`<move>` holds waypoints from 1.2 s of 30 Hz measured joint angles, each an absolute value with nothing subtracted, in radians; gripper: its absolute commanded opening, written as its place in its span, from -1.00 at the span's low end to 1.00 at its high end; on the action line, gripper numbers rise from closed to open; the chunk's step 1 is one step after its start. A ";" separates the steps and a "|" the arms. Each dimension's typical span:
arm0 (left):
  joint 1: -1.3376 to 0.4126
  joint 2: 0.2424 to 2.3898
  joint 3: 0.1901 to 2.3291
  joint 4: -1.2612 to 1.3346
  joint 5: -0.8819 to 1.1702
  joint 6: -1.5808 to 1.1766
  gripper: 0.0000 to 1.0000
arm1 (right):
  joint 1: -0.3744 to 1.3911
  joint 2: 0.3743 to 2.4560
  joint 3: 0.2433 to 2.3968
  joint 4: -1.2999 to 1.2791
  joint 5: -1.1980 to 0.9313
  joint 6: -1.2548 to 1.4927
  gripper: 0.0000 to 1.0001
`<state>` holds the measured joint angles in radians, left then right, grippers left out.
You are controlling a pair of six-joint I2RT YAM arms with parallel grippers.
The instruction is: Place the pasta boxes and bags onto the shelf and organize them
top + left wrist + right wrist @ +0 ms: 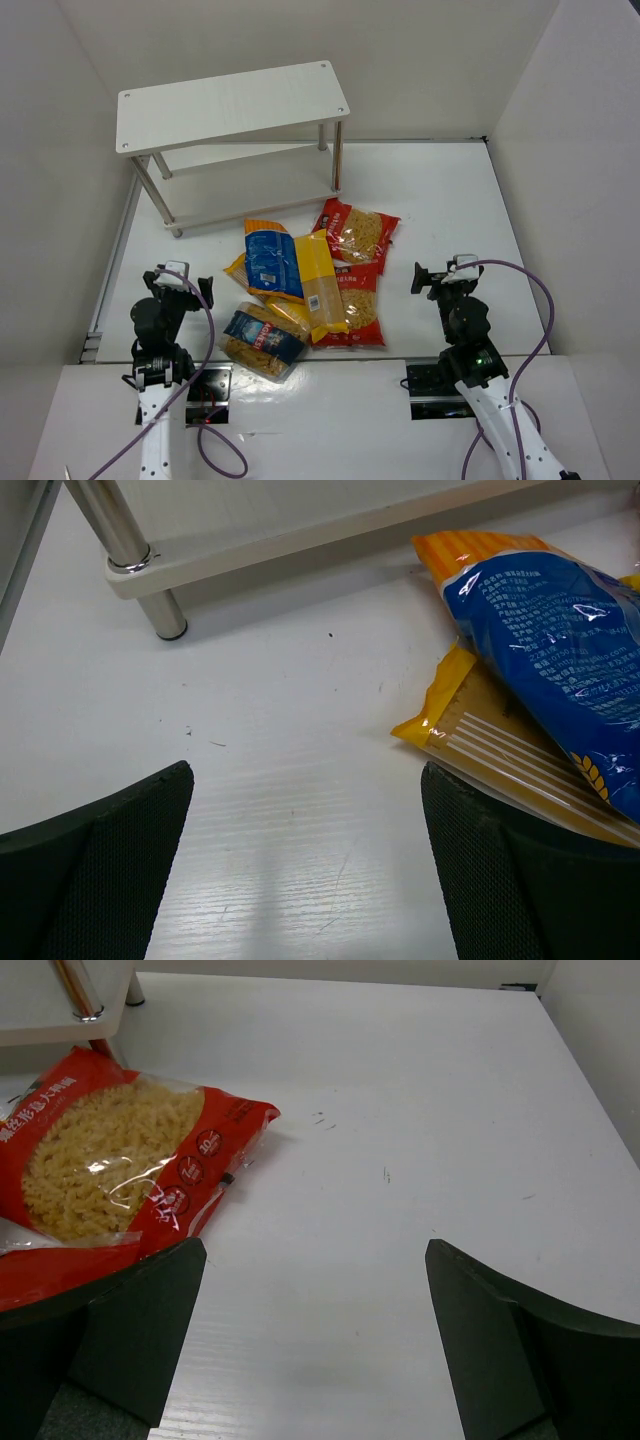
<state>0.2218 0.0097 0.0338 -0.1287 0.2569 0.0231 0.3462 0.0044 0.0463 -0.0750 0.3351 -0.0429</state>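
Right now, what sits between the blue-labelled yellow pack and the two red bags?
The long yellow spaghetti pack lies between the blue-labelled pack and the red bags. The top view shows this.

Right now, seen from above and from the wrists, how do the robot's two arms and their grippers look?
Both arms have black joint housings above white lower links: left arm, right arm. A thin purple cable loops loosely along each. A small white block sits at each wrist. The left gripper and right gripper each have two broad black fingers with a fine mesh-like texture.
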 measured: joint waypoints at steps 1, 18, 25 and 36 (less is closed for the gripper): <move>0.221 0.010 0.034 -0.128 0.255 0.023 1.00 | 0.346 0.004 0.046 -0.075 0.335 -0.043 0.98; 0.221 0.010 0.144 -0.108 0.188 0.054 1.00 | 0.346 0.006 0.057 0.010 0.194 -0.226 0.98; 0.221 0.015 0.368 0.073 0.181 0.125 1.00 | 0.346 0.006 0.305 0.070 -0.008 -0.698 0.98; 0.213 0.875 1.289 -0.052 -0.027 0.152 1.00 | 0.346 0.406 0.724 -0.026 0.108 -0.694 0.98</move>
<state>0.2131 0.8749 1.2888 -0.0521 -0.0273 0.1524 0.3458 0.4057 0.7238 -0.0257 0.1078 -0.6937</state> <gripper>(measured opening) 1.001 0.990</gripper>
